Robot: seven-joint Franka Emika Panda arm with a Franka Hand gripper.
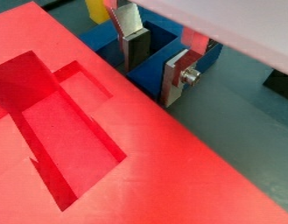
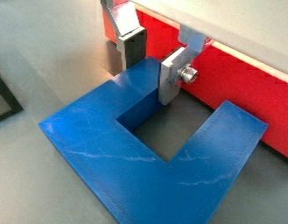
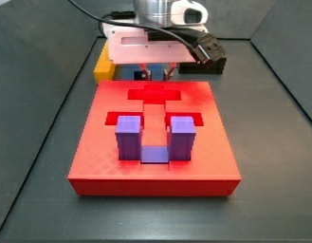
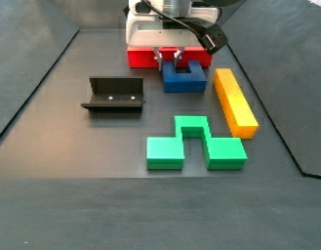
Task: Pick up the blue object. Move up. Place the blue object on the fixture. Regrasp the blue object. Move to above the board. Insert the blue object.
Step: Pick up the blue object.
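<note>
The blue object (image 2: 122, 166) lies flat on the dark floor, right against one edge of the red board (image 1: 170, 175). In a side view the blue object (image 4: 185, 80) sits in front of the board (image 4: 141, 57), under my gripper (image 4: 183, 61). In both wrist views my gripper (image 2: 146, 83) is lowered over one prong, with one finger in the notch and the other finger (image 1: 179, 77) outside that prong. The jaws look shut on the prong. The black fixture (image 4: 113, 95) stands apart, with nothing in it.
A purple U-shaped block (image 3: 152, 138) stands in a cutout of the board (image 3: 152, 173). A long yellow bar (image 4: 233, 100) lies beside the blue object. A green block (image 4: 191, 143) rests nearer the front. Dark walls surround the floor.
</note>
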